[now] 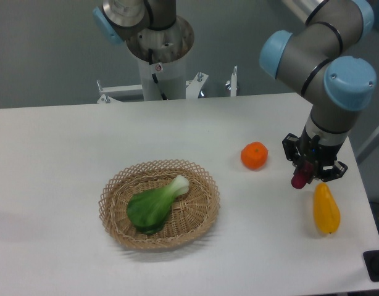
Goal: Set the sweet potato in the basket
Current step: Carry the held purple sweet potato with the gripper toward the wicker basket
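The sweet potato [298, 179] is a small magenta-purple tuber; only its lower end shows, sticking out below my gripper [305, 171]. The gripper is shut on it at the right side of the table, above the surface by the look of it. The tan wicker basket [118, 185] sits at the front middle-left of the table, well to the left of the gripper. A green bok choy [154, 205] lies inside it.
A round orange [254, 155] sits on the table left of the gripper. A yellow elongated fruit [326, 208] lies just below-right of the gripper, near the table's right edge. The arm's base column [160, 55] stands behind the table.
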You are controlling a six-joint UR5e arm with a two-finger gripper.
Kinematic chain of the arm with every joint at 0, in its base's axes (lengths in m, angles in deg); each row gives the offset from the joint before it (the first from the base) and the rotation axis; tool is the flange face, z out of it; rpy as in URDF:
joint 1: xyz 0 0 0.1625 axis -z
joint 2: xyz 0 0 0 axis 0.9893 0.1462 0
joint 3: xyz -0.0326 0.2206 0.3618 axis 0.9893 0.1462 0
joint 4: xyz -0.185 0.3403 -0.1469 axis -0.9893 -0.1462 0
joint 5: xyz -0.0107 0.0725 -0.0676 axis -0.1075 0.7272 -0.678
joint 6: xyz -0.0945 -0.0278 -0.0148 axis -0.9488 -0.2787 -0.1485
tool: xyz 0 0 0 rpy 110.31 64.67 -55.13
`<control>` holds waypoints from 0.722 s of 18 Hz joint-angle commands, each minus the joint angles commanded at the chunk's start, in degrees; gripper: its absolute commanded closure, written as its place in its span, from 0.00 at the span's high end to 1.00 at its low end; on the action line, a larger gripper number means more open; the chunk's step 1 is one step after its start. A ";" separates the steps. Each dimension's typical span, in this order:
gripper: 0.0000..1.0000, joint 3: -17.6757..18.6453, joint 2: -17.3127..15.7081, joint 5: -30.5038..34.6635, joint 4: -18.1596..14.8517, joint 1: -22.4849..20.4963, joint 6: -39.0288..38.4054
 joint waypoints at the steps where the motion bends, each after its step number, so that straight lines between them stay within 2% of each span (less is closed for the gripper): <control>1: 0.11 0.00 -0.09 -0.09 0.00 0.18 -0.44; 8: 0.11 0.26 0.26 0.44 0.26 3.69 -5.54; 13: 0.11 0.61 1.14 0.44 0.88 7.82 -15.11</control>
